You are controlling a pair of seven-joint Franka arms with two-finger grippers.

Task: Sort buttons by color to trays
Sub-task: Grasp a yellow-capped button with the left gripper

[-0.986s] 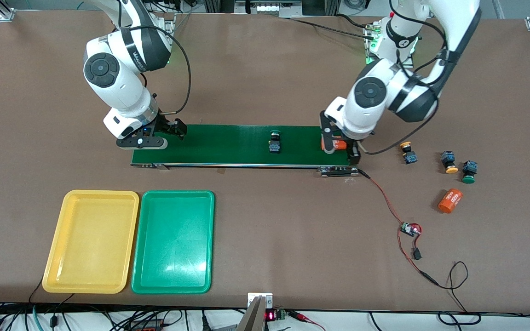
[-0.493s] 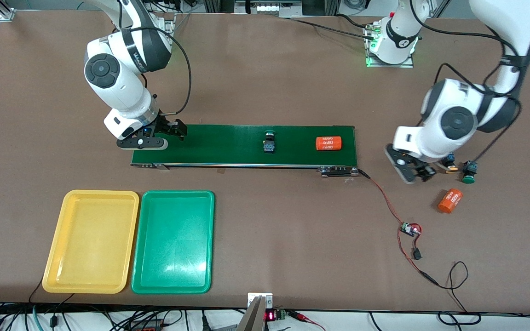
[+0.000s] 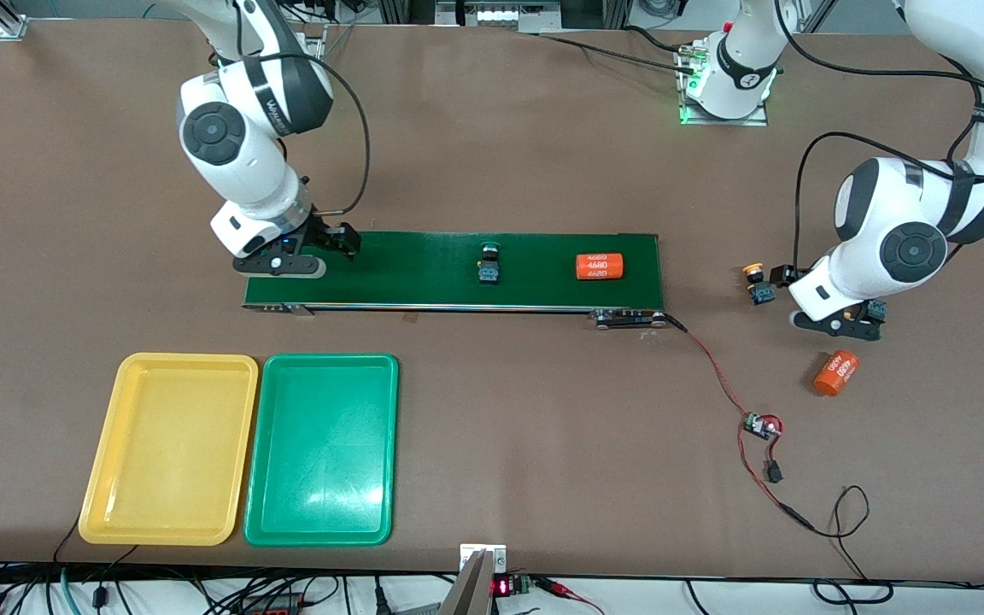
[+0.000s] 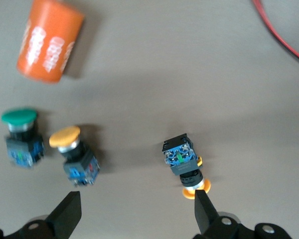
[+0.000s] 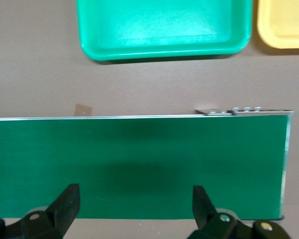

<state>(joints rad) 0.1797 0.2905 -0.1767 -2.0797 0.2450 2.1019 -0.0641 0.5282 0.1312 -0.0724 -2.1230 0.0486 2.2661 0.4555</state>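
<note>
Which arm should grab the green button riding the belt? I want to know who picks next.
The right arm, I'd judge. Its right gripper hangs open over the belt's end nearest the trays, toward which the green button lies. The left gripper is open over the loose buttons off the belt.

Both arms are glossy white with rounded shells, dark grey joint bands and round dark caps on the elbows. Thin black cables loop along each arm. The left hand and right hand have black wedge-shaped fingers.
</note>
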